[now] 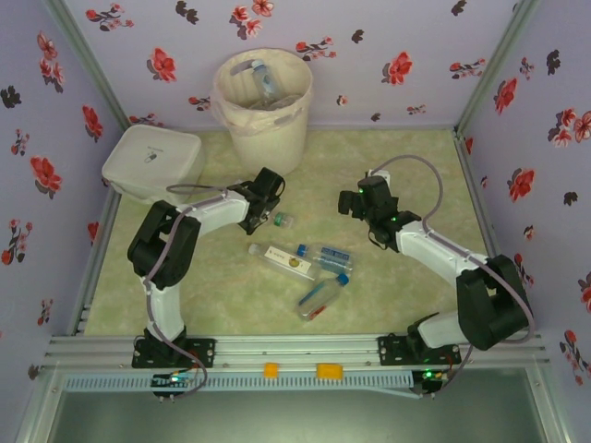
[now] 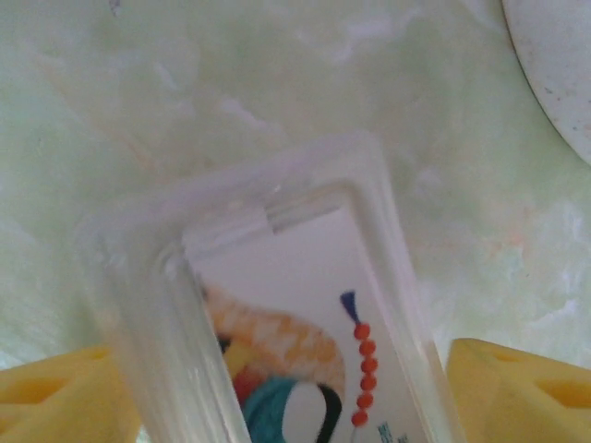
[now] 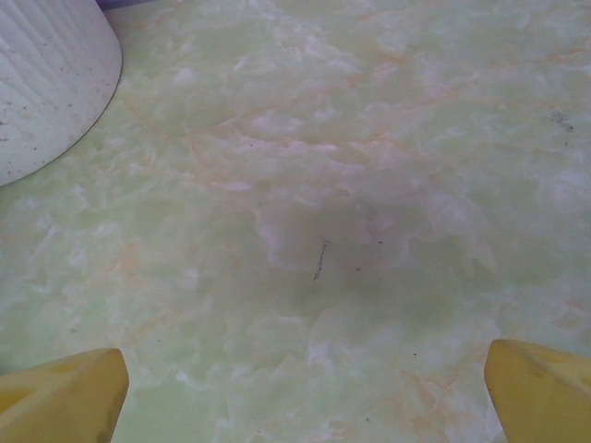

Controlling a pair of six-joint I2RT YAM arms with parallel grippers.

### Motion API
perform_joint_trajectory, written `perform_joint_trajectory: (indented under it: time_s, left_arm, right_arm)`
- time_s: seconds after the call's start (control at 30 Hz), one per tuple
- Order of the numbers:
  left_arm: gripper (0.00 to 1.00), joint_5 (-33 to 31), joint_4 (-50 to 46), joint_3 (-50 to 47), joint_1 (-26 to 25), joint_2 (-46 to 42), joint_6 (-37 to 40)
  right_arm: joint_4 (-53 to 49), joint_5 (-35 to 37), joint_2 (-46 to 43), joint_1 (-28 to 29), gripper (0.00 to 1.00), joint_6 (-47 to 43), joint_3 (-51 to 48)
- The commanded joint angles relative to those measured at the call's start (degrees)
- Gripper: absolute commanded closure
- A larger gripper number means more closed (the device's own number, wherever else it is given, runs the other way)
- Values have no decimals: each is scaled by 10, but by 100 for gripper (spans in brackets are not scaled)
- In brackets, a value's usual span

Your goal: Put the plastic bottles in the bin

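My gripper (image 3: pixel 300 395) hangs over the pale green, marble-patterned bench (image 3: pixel 369 138), jaws spread wide with nothing between them. I see my two yellow fingertips (image 3: pixel 65 399) only as blunt wedges, one at 7 o'clock and the other at 5 o'clock, each cut off by the frame edge. Bare bench lies between them, veined in white and faint orange. A short dark streak (image 3: pixel 319 260) marks the surface just past centre. At 10 o'clock the curved, faintly ribbed lower wall of the off-white round plastic bin (image 3: pixel 46 83) stands on the bench, flecked with small dark specks, well apart from my fingertips.
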Motion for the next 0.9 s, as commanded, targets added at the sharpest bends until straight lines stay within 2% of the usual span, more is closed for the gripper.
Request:
perform_joint_trajectory:
  time_s: [0.0,0.27,0.43,0.63,0.77,0.87]
  left_arm:
    - [27,-41,4,-3,9,-4,-3]
    - [42,-59,46,-40,35,-45,-4]
    - [42,-101,68,-80,50,-106,15]
    - [43,-118,176,-141,82,-211,130]
    - [48,-116,266,-171,109,-280,215]
    - [48,-79,298,-149,132,-308,292]
  right_arm:
    - [18,9,2,-3,0,12,-4]
    - [25,2,5,-3,0,25,-6]
    - [41,-19,11,-3,0,39,-9]
    - [66,-61,26,-3,0,63,-8]
    - [85,-78,35,-3,0,74,-11]
    - [94,-80,35,-3,0,81,-15]
